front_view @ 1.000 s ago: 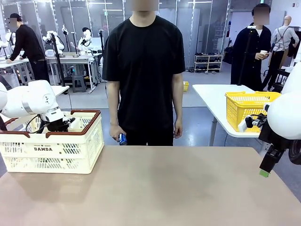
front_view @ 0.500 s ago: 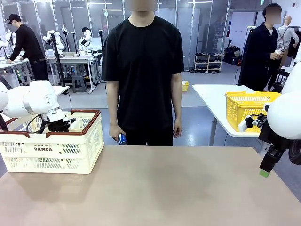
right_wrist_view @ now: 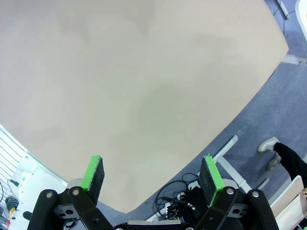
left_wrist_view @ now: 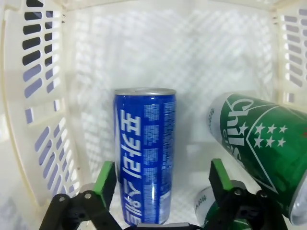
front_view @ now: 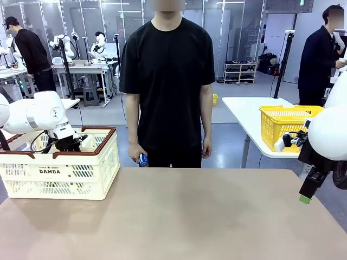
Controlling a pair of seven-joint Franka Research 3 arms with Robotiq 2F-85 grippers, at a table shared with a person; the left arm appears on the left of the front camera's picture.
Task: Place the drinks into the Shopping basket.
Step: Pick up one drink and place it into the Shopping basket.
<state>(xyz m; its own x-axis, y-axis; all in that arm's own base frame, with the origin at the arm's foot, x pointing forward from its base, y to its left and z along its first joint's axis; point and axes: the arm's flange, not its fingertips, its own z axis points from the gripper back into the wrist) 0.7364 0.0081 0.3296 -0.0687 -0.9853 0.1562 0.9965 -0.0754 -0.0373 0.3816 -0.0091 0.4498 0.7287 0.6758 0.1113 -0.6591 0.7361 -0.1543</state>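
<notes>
Inside the basket (left_wrist_view: pixel 43 120), the left gripper (left_wrist_view: pixel 163 179) has just spread its jaws off the blue can (left_wrist_view: pixel 144 153), now resting beside a green can (left_wrist_view: pixel 259 143); the right gripper (right_wrist_view: pixel 151 175) hangs apart over the bench (right_wrist_view: pixel 144 72).

A: Where does the front camera sit?
B: At the robot's edge of the bench (front_view: pixel 179 216), facing the person opposite.
A: The left wrist one?
B: Close behind its end effector (left_wrist_view: pixel 163 179), peering into the Shopping basket (left_wrist_view: pixel 38 120), which the front view shares.
A: And the right?
B: Behind its end effector (right_wrist_view: pixel 151 175), looking down on the bench from higher.
</notes>
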